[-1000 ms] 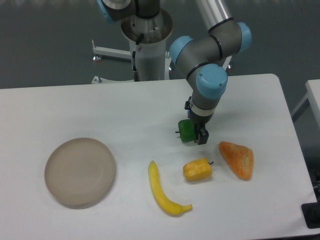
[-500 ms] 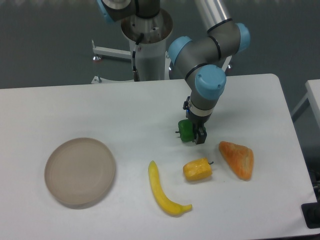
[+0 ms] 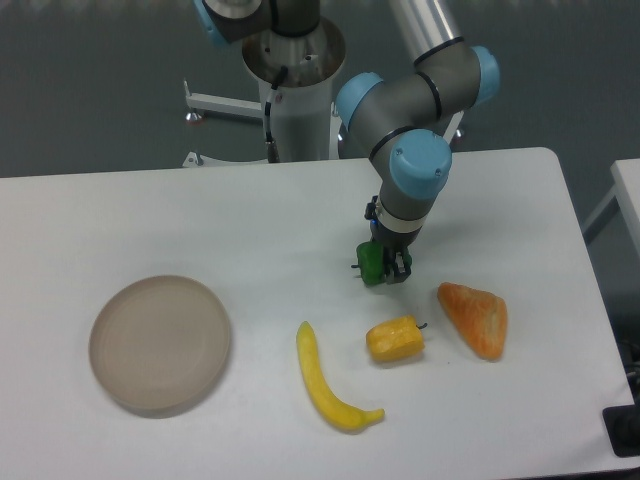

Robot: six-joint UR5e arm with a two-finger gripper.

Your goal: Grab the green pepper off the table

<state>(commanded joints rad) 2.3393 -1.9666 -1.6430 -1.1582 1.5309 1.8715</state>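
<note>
**Centre-frame grip on pepper**

Lying across the frame: white table (image 3: 200, 220), dark floor behind. Clamping the green pepper (image 3: 372, 264) just right of centre: gripper (image 3: 385, 268), fingers narrowed against it. Resting below: yellow pepper (image 3: 394, 339), banana (image 3: 325, 382), orange piece (image 3: 476, 317); plate (image 3: 160, 343) lower left. Contact with table beneath pepper: hidden, cannot tell.
</note>
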